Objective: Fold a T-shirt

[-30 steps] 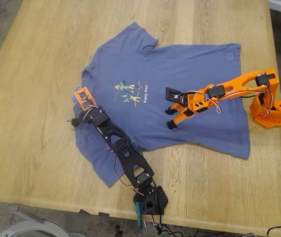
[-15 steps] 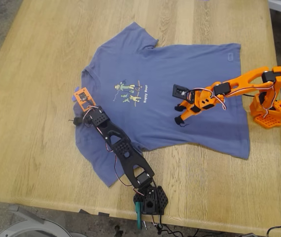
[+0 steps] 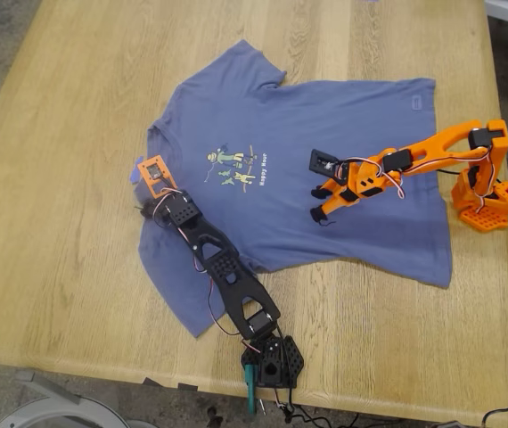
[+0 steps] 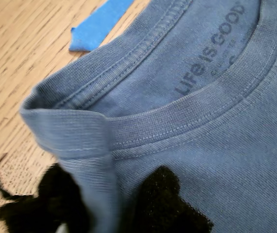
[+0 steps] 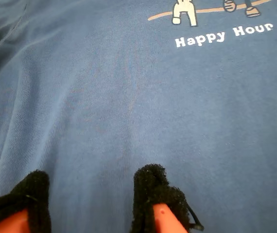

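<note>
Nearest the exterior camera, at about 6 o'clock on the wooden counter (image 3: 76, 107), sits the black arm's base; that arm reaches toward 10 o'clock and ends at my first gripper (image 3: 143, 210), at the neck of the T-shirt (image 3: 343, 116). The first wrist view shows its black-padded jaws pinching a folded ridge of the ribbed collar (image 4: 187, 116), one pad on each side of the fabric. Inside the neck, printed dark on the blue cloth, the words "LIFE IS GOOD" can be read; smaller print beneath them is too faint to make out. A scrap of blue tape (image 4: 97, 24) lies on the bare wood just beside the collar.

Further in, the slate-blue shirt lies spread flat across the middle of the counter, its hem toward 3 o'clock and one sleeve toward 12 o'clock. On the chest, small green-and-yellow cartoon figures (image 3: 227, 165) stand above white lettering reading "Happy Hour" (image 5: 223, 35).

From 3 o'clock the orange arm stretches over the shirt's lower body. My second gripper (image 5: 92, 194) hangs just above the fabric with its jaws spread, nothing between them.
</note>
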